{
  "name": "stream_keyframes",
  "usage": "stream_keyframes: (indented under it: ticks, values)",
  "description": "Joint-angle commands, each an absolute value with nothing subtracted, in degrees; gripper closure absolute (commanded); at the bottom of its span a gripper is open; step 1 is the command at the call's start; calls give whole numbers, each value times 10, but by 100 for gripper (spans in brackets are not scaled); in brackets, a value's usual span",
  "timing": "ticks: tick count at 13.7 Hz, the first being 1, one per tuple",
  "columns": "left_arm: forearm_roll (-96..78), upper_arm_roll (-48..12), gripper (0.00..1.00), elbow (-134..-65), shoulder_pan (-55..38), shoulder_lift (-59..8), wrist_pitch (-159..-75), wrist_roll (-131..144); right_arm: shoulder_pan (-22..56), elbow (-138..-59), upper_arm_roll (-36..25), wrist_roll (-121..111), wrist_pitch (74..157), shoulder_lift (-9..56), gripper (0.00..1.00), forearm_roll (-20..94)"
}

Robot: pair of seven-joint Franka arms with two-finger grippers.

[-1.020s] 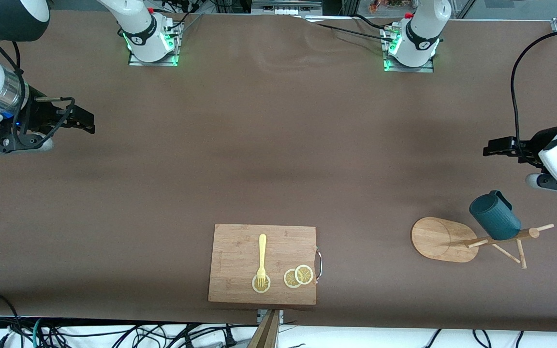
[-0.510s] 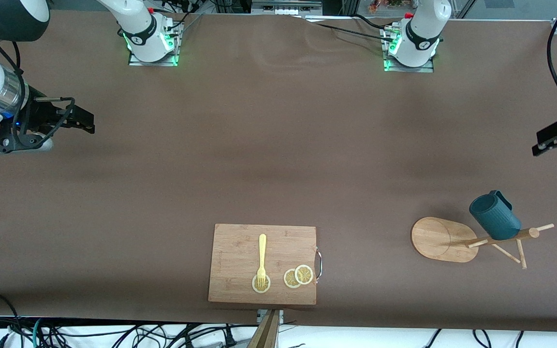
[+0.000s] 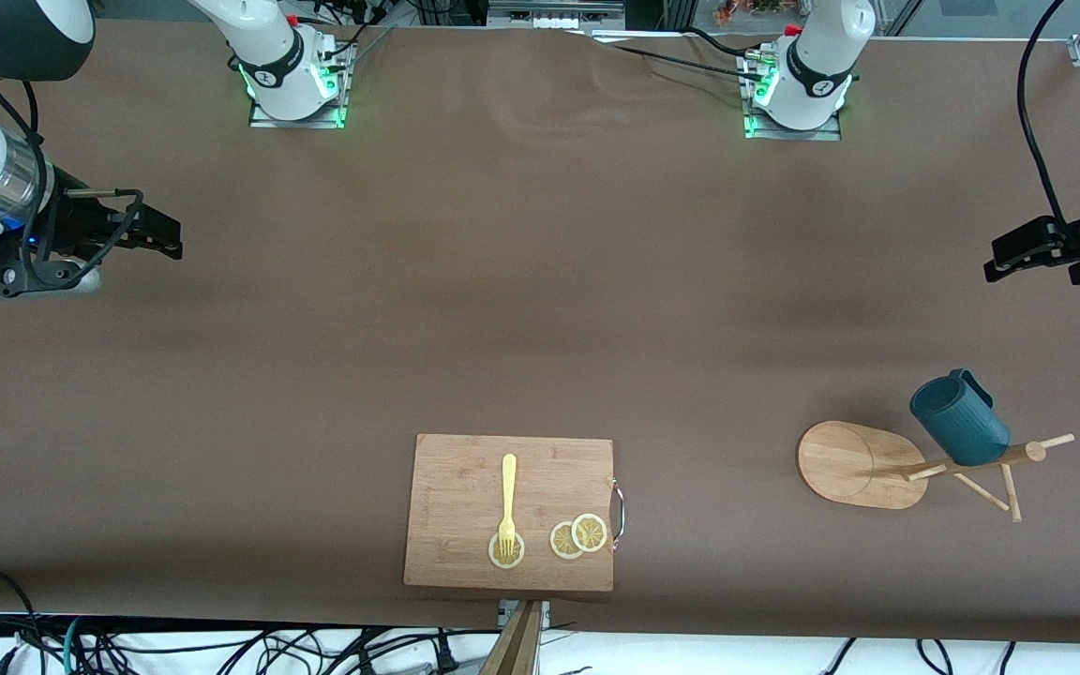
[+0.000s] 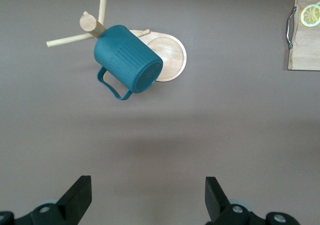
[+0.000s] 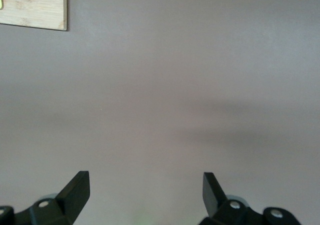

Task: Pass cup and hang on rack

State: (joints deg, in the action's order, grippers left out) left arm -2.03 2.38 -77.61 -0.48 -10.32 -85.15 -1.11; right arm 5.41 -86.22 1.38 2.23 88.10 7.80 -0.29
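Now the dark teal ribbed mug [image 3: 960, 419] hangs on a peg of the light wooden mug tree [image 3: 915, 464], toward the left arm's end of the table. Left gripper [image 4: 147, 197] up over bare table near it, jaws released. Right gripper [image 5: 145, 195] waits at its own end, jaws apart, holding nothing.

One cup [image 3: 959, 419] hangs on one rack [image 3: 915, 463]. Toward the right arm's end of the table from the rack lies one cutting board [image 3: 465, 487], and on it sit one yellow fork [image 3: 507, 502] and three lemon slices [image 3: 589, 532], one of them under the fork's tines. Two arms are at the table, so two grippers: the left gripper [image 3: 1009, 255] and the right gripper [image 3: 160, 234].
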Motion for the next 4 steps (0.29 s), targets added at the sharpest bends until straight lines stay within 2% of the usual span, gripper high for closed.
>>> stream_keyframes:
  ticks: [1, 4]
  values:
    - [1, 18, 0, -793, -3, -86, -844, -6, 49, -875, 15, 15, 877, 62, 0, 4]
    - [0, 18, 0, -791, -1, -93, -838, -9, 49, -875, 15, 15, 877, 62, 0, 4]
